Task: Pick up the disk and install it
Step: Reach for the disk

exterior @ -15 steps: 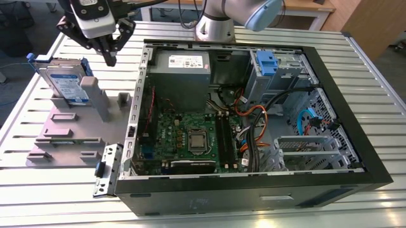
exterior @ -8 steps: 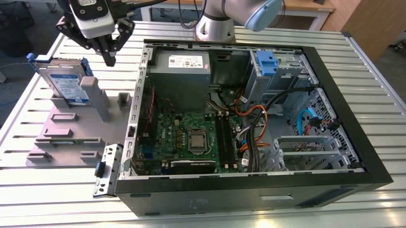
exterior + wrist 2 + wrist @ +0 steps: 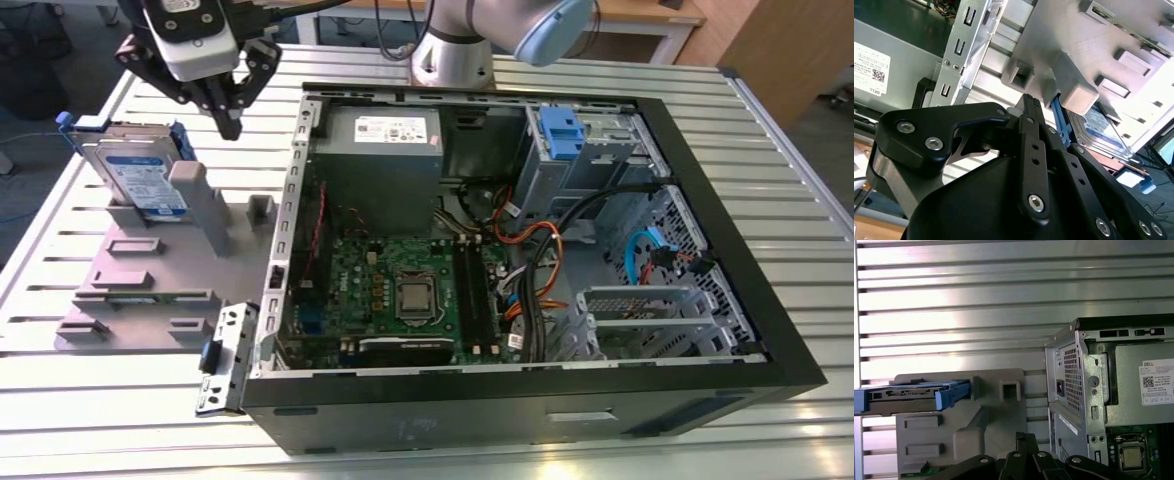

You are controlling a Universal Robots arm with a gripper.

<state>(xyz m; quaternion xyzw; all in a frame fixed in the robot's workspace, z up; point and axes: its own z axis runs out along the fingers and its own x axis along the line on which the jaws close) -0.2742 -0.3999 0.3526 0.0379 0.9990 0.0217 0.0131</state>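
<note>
Fingers (image 3: 230, 116) look pinched tip to tip with nothing between them, so your gripper (image 3: 231, 128) is empty. It hangs over the grey fixture (image 3: 147, 290), between the disk (image 3: 134, 175) and the open PC case (image 3: 534, 400). As far as the exterior view tells, it touches neither.

The disk stands on edge in a fixture slot at the exterior view's left of the case, label side showing, blue carrier frame around it. The first wrist view has it edge-on (image 3: 909, 395).

Around you:
- A tall fixture post (image 3: 190, 205) stands just beside the disk, on the gripper's side.
- The case's side rim (image 3: 300, 180) runs between the fixture and the case interior.
- The power supply (image 3: 380, 150) fills the case corner nearest the gripper, with the motherboard (image 3: 400, 290) next to it.
- The drive cage with the blue clip (image 3: 561, 135) sits on the far side of the case from the disk.
- Orange and black cables (image 3: 527, 250) lie between board and cage.

Everything rests on the slatted metal table (image 3: 80, 400).
</note>
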